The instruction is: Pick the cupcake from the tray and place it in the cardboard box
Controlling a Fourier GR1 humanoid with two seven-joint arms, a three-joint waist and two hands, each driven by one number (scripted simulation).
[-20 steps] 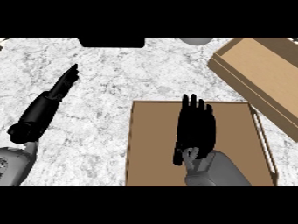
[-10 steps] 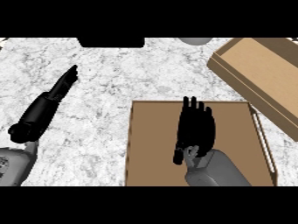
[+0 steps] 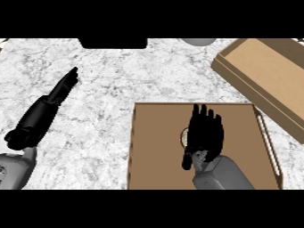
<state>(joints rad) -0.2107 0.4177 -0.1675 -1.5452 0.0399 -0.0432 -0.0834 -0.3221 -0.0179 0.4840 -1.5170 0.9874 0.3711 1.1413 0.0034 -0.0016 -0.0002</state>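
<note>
The right hand (image 3: 205, 133) lies over the middle of the brown tray (image 3: 155, 151), fingers straight and spread, pointing away from the robot, holding nothing. Just at its left edge a small pale sliver shows from under the palm, which is the cupcake (image 3: 183, 136) (most of it is hidden by the hand, so whether the palm touches it cannot be told). Bare tray floor lies open to the hand's left, with a narrower strip to its right before the right rim, and the fingertips reach almost to the tray's far rim. Beyond that right rim and further ahead sits the cardboard box (image 3: 276, 75), turned at an angle, its open top facing up and its long near side passing right by the tray's far right corner. Well to the left, across a wide stretch of marbled table (image 3: 115, 84), the left hand (image 3: 63, 87) rests with fingers straight and pressed together, pointing away, holding nothing, with free table all round it
</note>
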